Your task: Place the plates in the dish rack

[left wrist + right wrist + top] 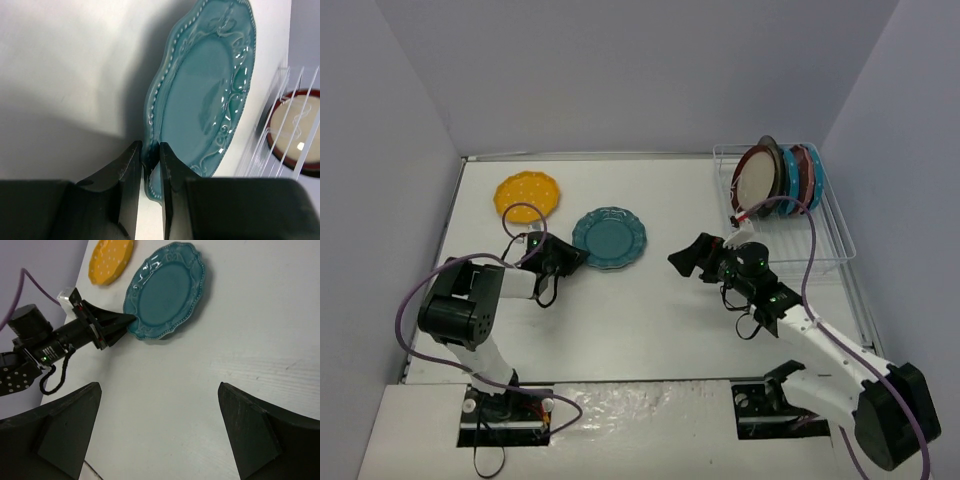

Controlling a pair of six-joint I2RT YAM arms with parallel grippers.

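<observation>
Top external: pinching teal plate (610,238) rim in narrowed left gripper (578,255), facing rack (835,240) far rightward, nearer wide-open right gripper (688,255).

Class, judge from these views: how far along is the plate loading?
Done: several plates stand in the dish rack. In hand: the left gripper pinches the rim of the teal plate. Left: that plate and the yellow plate; the right gripper is open, empty.
</observation>
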